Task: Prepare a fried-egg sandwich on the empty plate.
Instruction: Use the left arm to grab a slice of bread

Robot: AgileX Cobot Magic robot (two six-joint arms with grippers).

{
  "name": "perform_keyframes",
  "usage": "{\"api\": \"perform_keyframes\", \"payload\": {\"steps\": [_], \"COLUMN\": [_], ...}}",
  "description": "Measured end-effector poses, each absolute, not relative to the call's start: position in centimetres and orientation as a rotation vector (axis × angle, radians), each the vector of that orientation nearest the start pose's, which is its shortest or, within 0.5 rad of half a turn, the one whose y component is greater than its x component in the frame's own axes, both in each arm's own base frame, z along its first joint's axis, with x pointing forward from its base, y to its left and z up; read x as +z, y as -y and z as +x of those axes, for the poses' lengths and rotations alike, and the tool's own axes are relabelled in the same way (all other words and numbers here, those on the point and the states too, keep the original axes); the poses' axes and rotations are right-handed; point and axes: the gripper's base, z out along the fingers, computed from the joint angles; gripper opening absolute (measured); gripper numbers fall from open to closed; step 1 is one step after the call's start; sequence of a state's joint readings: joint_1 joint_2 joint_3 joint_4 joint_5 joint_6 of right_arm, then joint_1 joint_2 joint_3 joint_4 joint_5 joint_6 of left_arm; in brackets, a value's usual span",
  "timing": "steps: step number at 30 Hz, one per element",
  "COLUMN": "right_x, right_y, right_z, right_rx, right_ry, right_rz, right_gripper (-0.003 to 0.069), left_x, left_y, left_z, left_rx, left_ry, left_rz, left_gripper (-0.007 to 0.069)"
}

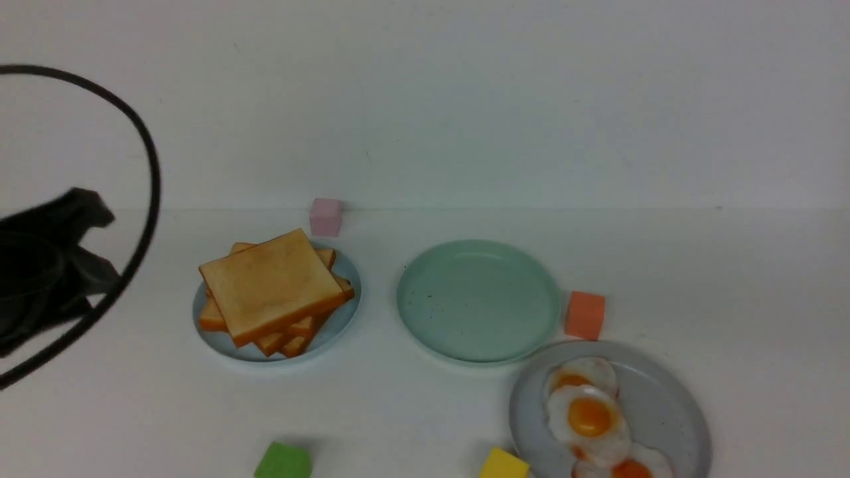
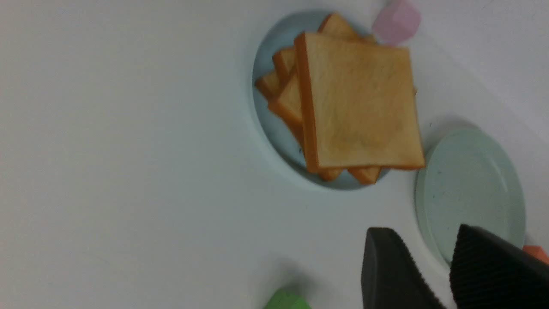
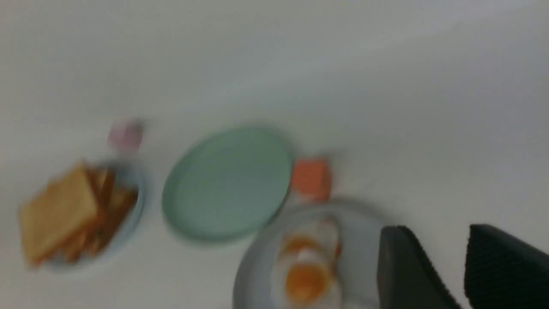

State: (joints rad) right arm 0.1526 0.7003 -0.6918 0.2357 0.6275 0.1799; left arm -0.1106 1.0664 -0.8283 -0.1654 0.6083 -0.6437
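Observation:
The mint-green empty plate point(image 1: 478, 302) sits bare at the table's middle; it also shows in the left wrist view point(image 2: 472, 193) and the right wrist view point(image 3: 227, 182). No fried-egg sandwich shows in any view. A pile of toast slices point(image 1: 272, 285) lies on a pale blue plate point(image 1: 342, 320) to its left. Fried eggs point(image 1: 588, 415) lie on a grey plate point(image 1: 667, 405) at the front right. My left gripper point(image 2: 422, 229) is open and empty, above the table at the far left. My right gripper point(image 3: 437, 227) is open and empty high above the table.
A pink block point(image 1: 325, 216) stands behind the toast. An orange block point(image 1: 585, 315) touches the mint plate's right side. A green block point(image 1: 283, 461) and a yellow block point(image 1: 505, 465) sit at the front edge. My left arm and its cable point(image 1: 46, 279) fill the far left.

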Motion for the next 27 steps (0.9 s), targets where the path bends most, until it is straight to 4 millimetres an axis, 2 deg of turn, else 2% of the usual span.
{"api": "perform_keyframes", "payload": {"steps": [2, 6, 7, 9, 13, 15, 19, 27], "right_x": [32.6, 31.3, 31.3, 31.0, 31.1, 31.1, 31.0, 31.1], "right_y": [-3.9, -6.1, -6.2, -6.8, -7.0, -7.0, -7.1, -7.2], "right_z": [13.3, 13.6, 13.6, 13.8, 13.7, 13.7, 13.6, 13.6], "right_rx": [0.487, 0.621, 0.624, 0.665, 0.681, 0.682, 0.684, 0.721], "right_ry": [-2.179, -2.316, -2.319, -2.345, -2.330, -2.328, -2.338, -2.337], "right_rz": [0.103, -0.072, -0.078, -0.137, -0.188, -0.193, -0.207, -0.193], "right_gripper": [0.0241, 0.0241, 0.0241, 0.0241, 0.0241, 0.0241, 0.0241, 0.0241], "left_x": [30.4, 28.1, 28.1, 27.0, 25.3, 25.0, 23.1, 20.6], "left_y": [3.5, 4.6, 4.6, 5.0, 4.4, 4.1, 2.3, 2.5], "left_z": [21.9, 24.7, 24.8, 26.5, 28.7, 29.0, 30.4, 32.6], "left_rx": [-0.564, -0.622, -0.618, -0.635, -0.692, -0.699, -0.742, -0.841], "left_ry": [-2.304, -2.433, -2.438, -2.498, -2.570, -2.578, -2.578, -2.530], "left_rz": [-0.746, -0.756, -0.751, -0.739, -0.779, -0.778, -0.834, -0.796], "left_gripper": [0.0238, 0.0238, 0.0238, 0.0242, 0.0269, 0.0277, 0.0323, 0.0399]}}
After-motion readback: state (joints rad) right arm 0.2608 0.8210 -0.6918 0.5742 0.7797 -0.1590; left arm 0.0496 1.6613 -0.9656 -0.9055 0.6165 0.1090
